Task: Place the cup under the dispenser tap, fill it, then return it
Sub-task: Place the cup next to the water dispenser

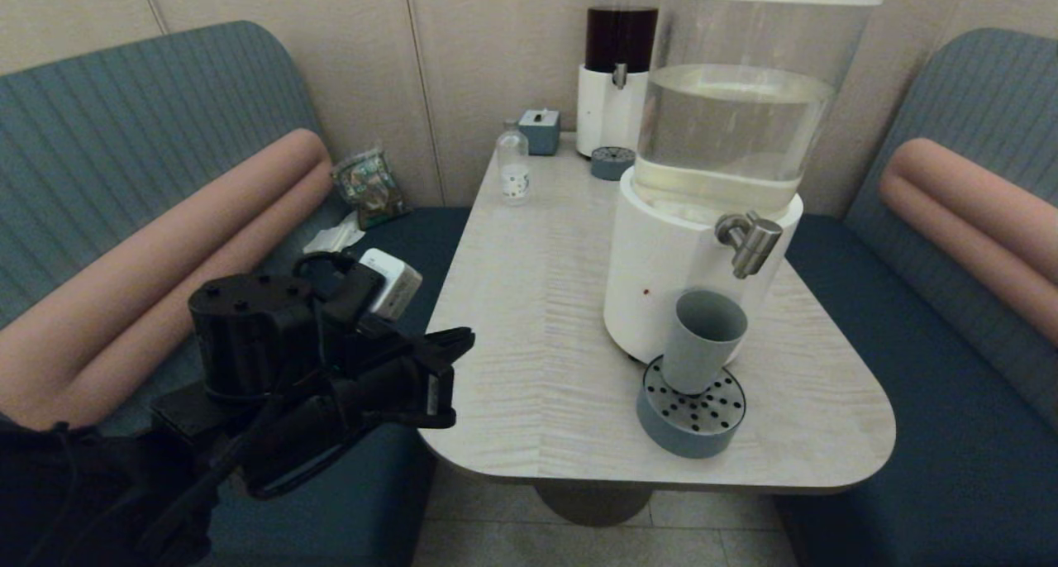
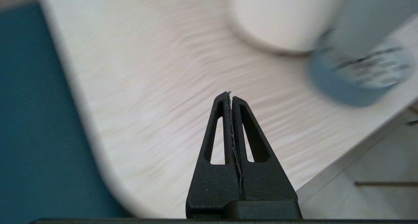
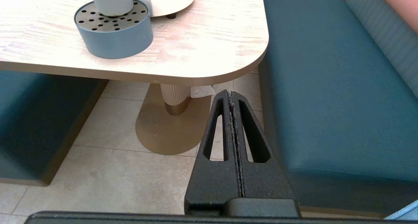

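Left gripper (image 1: 463,340), fingers pressed together, is moving in over the left edge of one table (image 1: 529,302) carrying one cup (image 1: 702,340), two dispensers.

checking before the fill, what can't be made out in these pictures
- Inside of the cup: head view, its own wall hides any liquid.
- Left wrist view: motion blur smears cup and drip tray.
- Right pincer: outside the head view.
- Small bottle label: too small.

small bottle (image 1: 512,169), tissue box (image 1: 540,130), snack packet (image 1: 369,186)
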